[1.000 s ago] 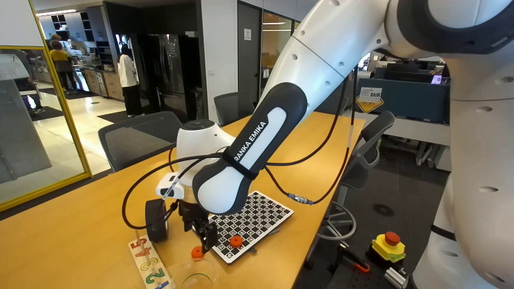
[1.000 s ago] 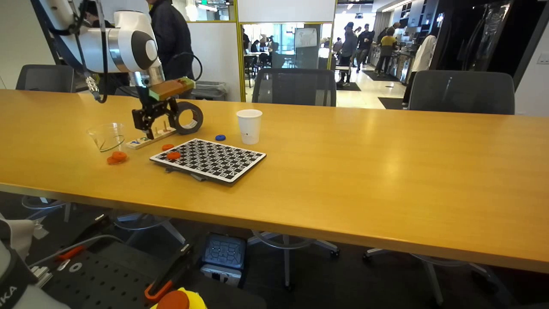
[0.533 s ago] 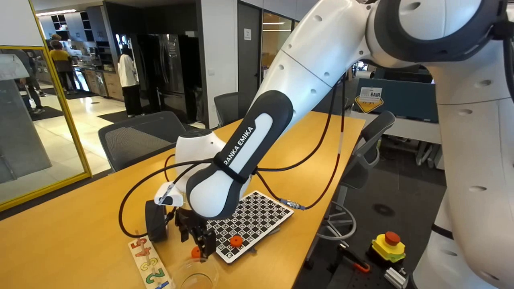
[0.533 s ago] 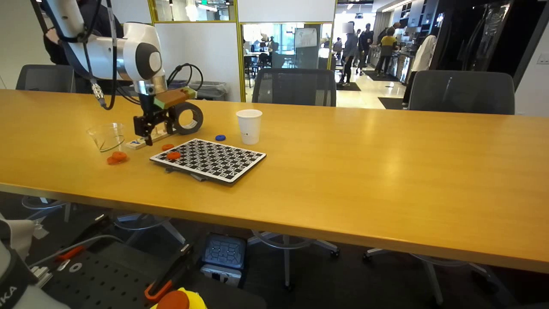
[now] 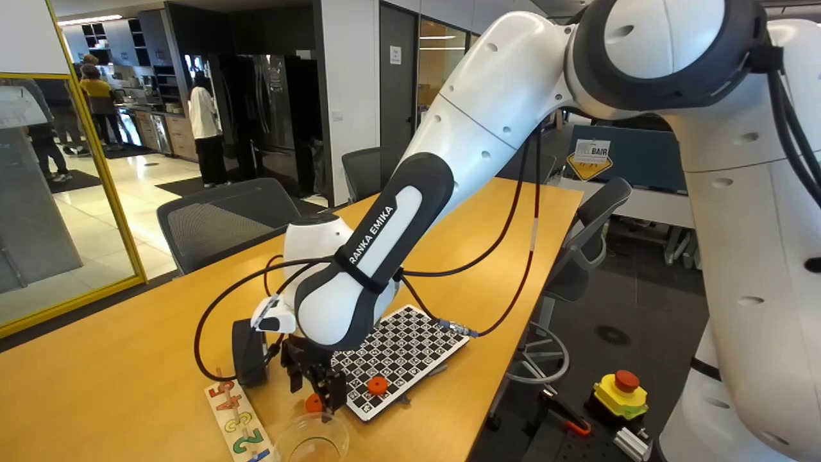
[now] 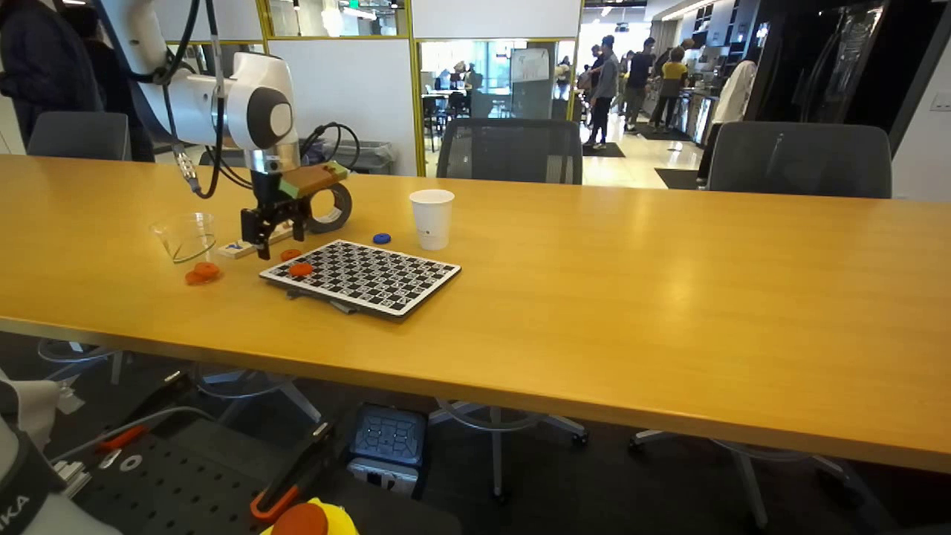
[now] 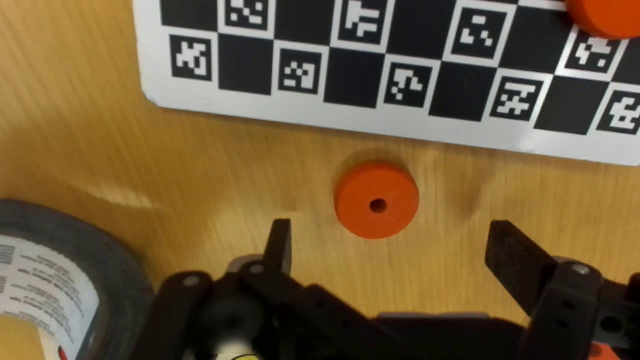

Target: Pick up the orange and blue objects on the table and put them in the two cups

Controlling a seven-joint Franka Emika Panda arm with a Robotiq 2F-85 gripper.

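If you lower straight down, you may pinch only the rim of the nearest round orange-red disc (image 7: 377,187) and it could slip out, because it seems ahead of the fingertips (image 7: 280,245); going too far forward, you may strike the flat black-and-white checkered board (image 7: 375,75); the black gripper (image 7: 389,230) has its fingers spread wide, holding nothing; this disc rests on the light-brown wooden table (image 7: 225,165), sideways between them, touching neither.

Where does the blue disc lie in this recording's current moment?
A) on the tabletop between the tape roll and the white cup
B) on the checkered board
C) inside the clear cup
A: an exterior view shows the blue disc on the tabletop, flanked by the tape roll and the white cup.
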